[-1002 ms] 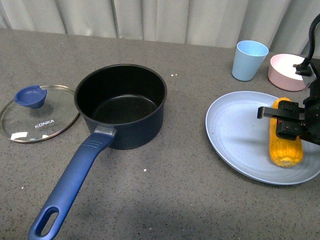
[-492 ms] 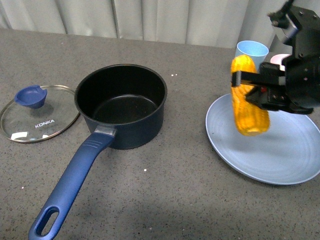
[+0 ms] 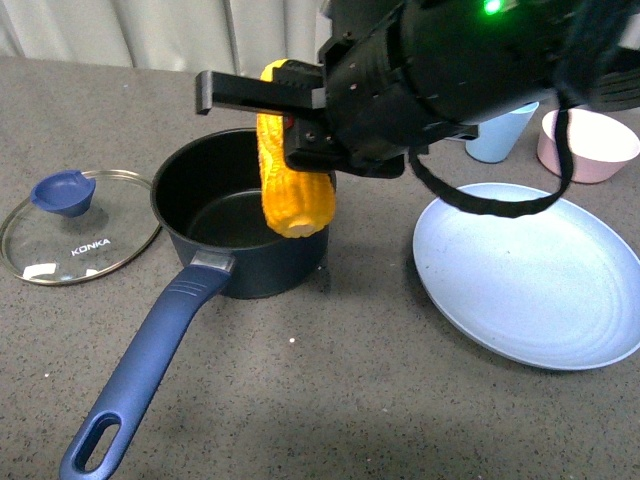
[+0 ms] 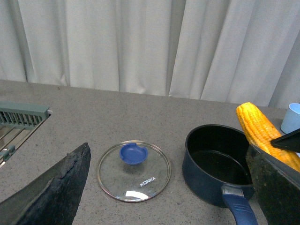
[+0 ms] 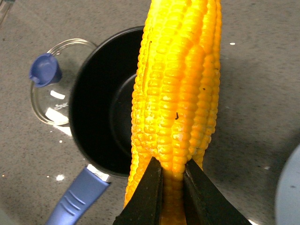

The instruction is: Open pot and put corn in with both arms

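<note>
The dark navy pot stands open, its black inside empty, its long blue handle pointing toward the front. Its glass KONKA lid lies flat on the table just left of it. My right gripper is shut on the yellow corn and holds it in the air over the pot's right rim. In the right wrist view the fingertips pinch the corn above the pot. My left gripper is open and empty, held back on the near side of lid and pot.
An empty light blue plate lies right of the pot. A light blue cup and a pink bowl stand behind it. A grey rack sits at the far left. Curtains close the back.
My right gripper has lifted the corn off the blue plate and carried it left, to above the pot. The pot and lid have not moved.
</note>
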You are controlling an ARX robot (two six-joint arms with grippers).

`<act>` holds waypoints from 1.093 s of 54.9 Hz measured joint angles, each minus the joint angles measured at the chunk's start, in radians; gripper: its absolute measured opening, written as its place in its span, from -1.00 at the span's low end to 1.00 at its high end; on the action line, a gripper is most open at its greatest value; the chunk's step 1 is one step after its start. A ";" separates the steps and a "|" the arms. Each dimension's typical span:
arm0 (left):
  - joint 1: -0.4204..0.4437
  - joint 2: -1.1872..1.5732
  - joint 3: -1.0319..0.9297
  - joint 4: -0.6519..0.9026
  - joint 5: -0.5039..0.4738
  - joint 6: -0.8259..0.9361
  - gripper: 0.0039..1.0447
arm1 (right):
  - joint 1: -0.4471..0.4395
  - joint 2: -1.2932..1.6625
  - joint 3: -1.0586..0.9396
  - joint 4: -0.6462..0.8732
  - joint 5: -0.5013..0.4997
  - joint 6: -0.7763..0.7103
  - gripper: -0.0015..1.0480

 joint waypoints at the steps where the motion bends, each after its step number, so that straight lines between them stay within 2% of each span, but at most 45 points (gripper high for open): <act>1: 0.000 0.000 0.000 0.000 0.000 0.000 0.88 | 0.005 0.011 0.010 -0.002 0.000 0.004 -0.87; 31: 0.000 0.000 0.000 0.000 0.000 0.000 0.88 | 0.042 0.177 0.216 -0.059 0.021 0.043 -0.84; 38: 0.000 0.000 0.000 0.000 0.000 0.000 0.88 | 0.042 0.181 0.219 -0.068 0.026 0.043 -0.38; 44: 0.000 0.000 0.000 0.000 0.000 0.000 0.88 | 0.042 0.181 0.218 -0.067 0.029 0.042 -0.06; 57: 0.000 0.000 0.000 0.000 0.000 0.000 0.88 | 0.039 0.170 0.175 -0.044 0.043 0.041 0.84; 60: 0.000 0.000 0.000 0.000 0.000 0.000 0.88 | 0.034 0.143 0.138 -0.014 0.066 0.039 0.81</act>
